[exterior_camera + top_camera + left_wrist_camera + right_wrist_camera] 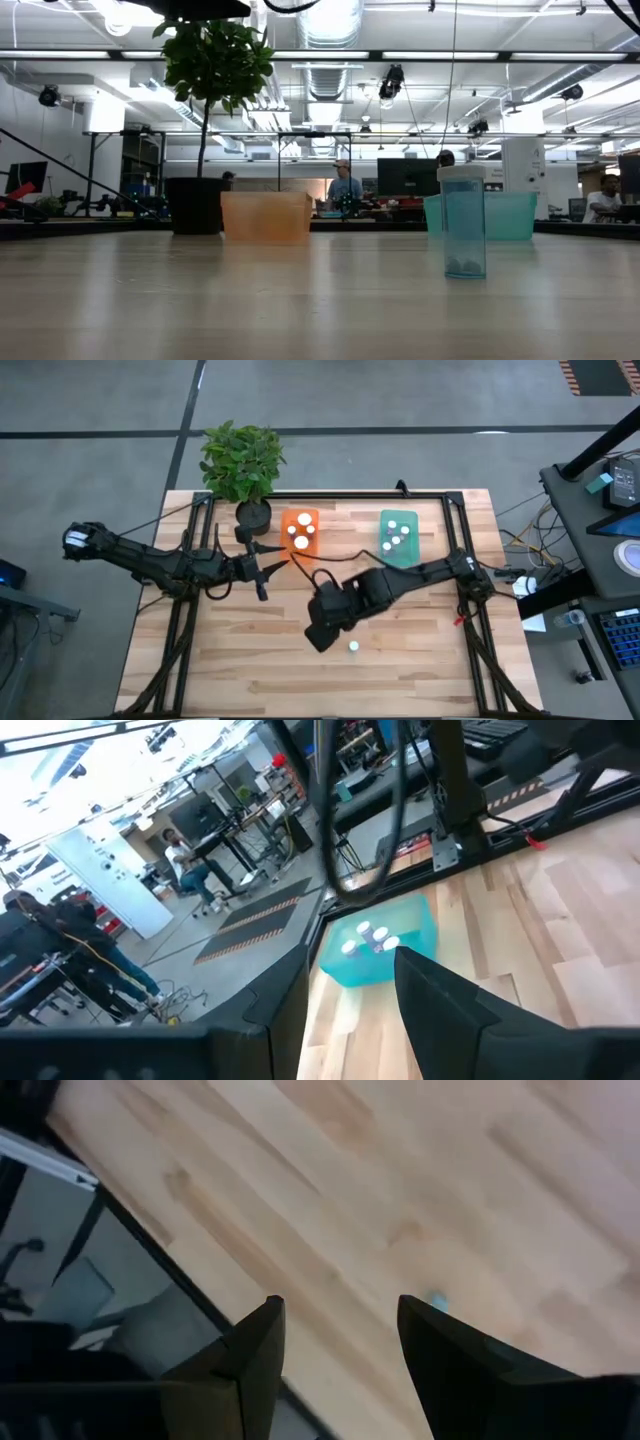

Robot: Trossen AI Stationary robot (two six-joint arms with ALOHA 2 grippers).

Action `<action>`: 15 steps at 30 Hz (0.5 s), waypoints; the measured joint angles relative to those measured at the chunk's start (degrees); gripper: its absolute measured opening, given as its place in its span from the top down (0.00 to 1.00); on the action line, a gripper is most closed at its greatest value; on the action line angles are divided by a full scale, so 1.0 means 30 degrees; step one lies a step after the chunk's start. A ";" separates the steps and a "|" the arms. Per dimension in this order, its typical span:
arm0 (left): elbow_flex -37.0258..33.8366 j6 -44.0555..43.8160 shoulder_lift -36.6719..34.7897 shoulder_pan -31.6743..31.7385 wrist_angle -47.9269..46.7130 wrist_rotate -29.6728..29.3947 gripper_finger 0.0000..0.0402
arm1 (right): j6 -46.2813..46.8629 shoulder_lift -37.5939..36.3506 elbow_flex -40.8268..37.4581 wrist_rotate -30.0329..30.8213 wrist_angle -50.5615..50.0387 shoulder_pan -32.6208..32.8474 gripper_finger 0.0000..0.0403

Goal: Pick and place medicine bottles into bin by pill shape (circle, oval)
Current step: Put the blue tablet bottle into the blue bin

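One small teal bottle with a white cap (353, 647) stands upright on its base on the table; it also shows in the low view (464, 222). My right gripper (318, 636) is open and empty, just left of this bottle. In the right wrist view (335, 1315) only a sliver of the bottle (437, 1300) peeks past one finger. The orange tub (300, 532) and the teal tub (398, 536) at the far side each hold several white-capped bottles. My left gripper (262, 574) is open and empty, near the orange tub.
A black pot with a green plant (250, 510) stands at the far edge, left of the orange tub. A black cable (335, 560) on my right arm loops in the air above the table. Bare wood lies at the near side (250, 670).
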 joint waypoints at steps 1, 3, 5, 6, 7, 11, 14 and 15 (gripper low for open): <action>0.0000 -0.0010 0.0000 -0.0035 0.0004 0.0000 0.67 | 0.0800 0.0000 -0.0112 -0.0012 -0.0087 0.0205 0.55; 0.0000 -0.0009 -0.0015 -0.0103 -0.0001 0.0000 0.67 | 0.2214 0.0000 -0.0366 -0.0044 -0.0523 0.0606 0.55; 0.0000 -0.0005 -0.0022 -0.0136 -0.0001 0.0000 0.67 | 0.3316 0.0000 -0.0810 -0.0057 -0.0843 0.0989 0.55; 0.0000 -0.0005 -0.0022 -0.0150 -0.0001 0.0001 0.67 | 0.3811 0.0000 -0.1066 -0.0055 -0.0956 0.1154 0.55; 0.0000 -0.0005 -0.0022 -0.0150 0.0006 0.0007 0.67 | 0.4196 0.0000 -0.1346 -0.0051 -0.1115 0.1310 0.55; 0.0000 -0.0045 0.0033 -0.0146 0.0282 0.0378 0.67 | 0.5201 0.0000 -0.2624 -0.0021 -0.1435 0.1771 0.55; 0.0000 -0.0472 0.0387 -0.0142 0.1568 0.1971 0.67 | 0.5589 0.0000 -0.3892 0.0015 -0.1444 0.1966 0.55; 0.0000 -0.0529 0.0523 -0.0142 0.2055 0.2610 0.67 | 0.5654 0.0000 -0.4328 0.0007 -0.1415 0.2025 0.55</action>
